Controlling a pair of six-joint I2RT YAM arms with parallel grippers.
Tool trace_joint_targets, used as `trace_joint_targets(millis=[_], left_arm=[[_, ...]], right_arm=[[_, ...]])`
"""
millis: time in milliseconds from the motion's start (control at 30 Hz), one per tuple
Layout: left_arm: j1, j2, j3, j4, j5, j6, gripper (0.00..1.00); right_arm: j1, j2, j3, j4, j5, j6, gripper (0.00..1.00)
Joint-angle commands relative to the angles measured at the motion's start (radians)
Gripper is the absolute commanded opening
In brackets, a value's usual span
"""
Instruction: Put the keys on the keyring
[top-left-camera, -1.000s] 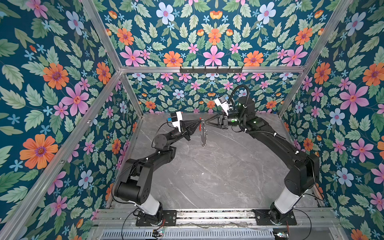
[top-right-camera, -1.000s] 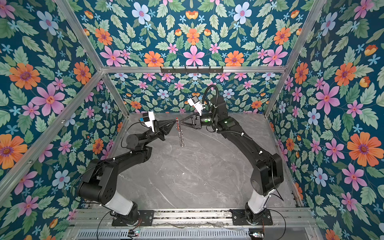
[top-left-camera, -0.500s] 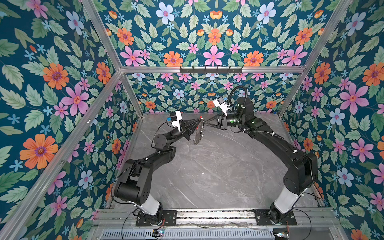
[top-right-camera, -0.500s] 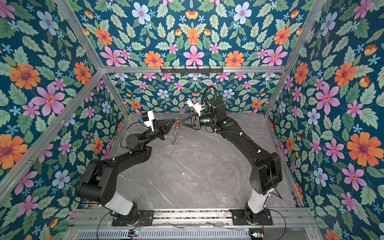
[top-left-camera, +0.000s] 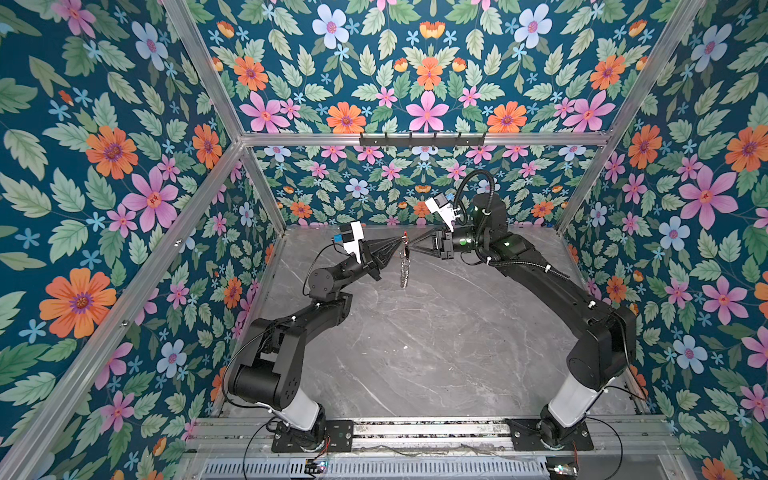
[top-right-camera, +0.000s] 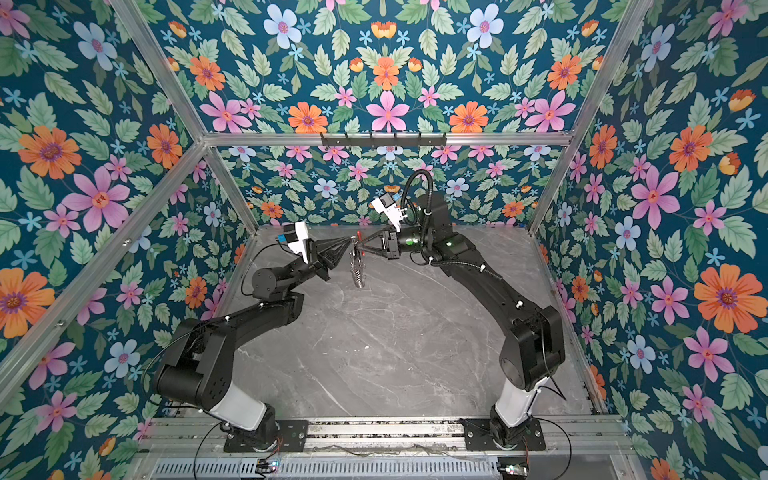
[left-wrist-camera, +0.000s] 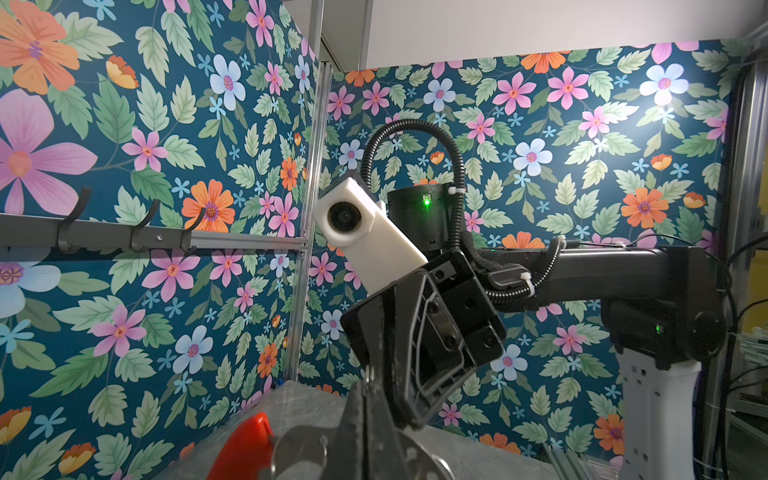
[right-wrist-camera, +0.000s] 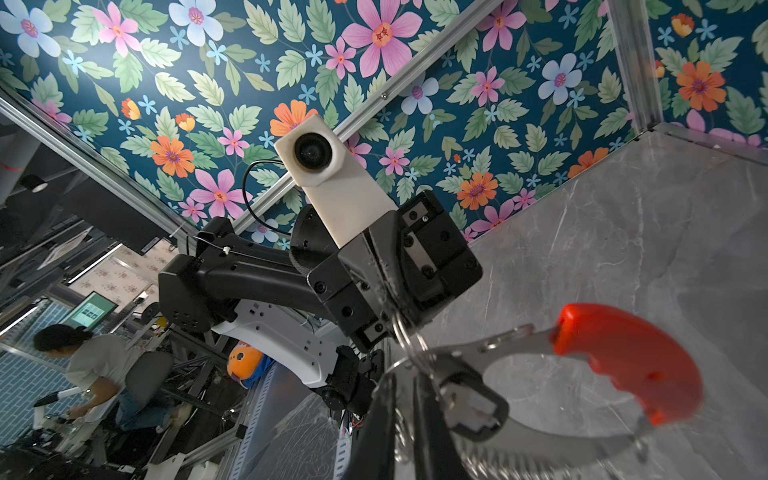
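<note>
Left tool (top-left-camera: 400, 243) pinched shut on a silver loop (right-wrist-camera: 405, 334) of the keyring (top-left-camera: 405, 268), hanging just below both tools over the counter (top-left-camera: 415, 353); right tool (top-left-camera: 412, 249) apparently clamps the keys (right-wrist-camera: 471, 409) at its rim; advise steady left hold, slow threading.

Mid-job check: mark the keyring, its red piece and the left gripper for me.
keyring (top-left-camera: 405, 268): in a top view, on its hanging, edge-on rim.
red piece (right-wrist-camera: 631, 357): right wrist view, on the middle of its curve.
left gripper (right-wrist-camera: 394, 309): right wrist view, midway between its fingertips.
</note>
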Motion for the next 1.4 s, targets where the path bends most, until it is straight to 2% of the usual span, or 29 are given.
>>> trace_joint_targets(millis=[0, 467, 900, 1367], left_arm=[[0.001, -0.009, 0.000, 0.070, -0.007, 0.005, 0.00], [0.001, -0.013, -0.006, 0.070, -0.005, 0.003, 0.00], [0.001, -0.013, -0.007, 0.070, -0.001, 0.005, 0.00], [0.000, -0.011, -0.014, 0.070, 0.000, 0.000, 0.00]], right_arm=[[-0.013, -0.027, -0.008, 0.007, 0.034, -0.026, 0.12], [0.019, 0.016, 0.063, -0.032, 0.021, -0.037, 0.14], [0.019, 0.020, 0.068, -0.057, 0.036, -0.055, 0.33], [0.014, 0.015, 0.083, -0.068, 0.051, -0.065, 0.33]])
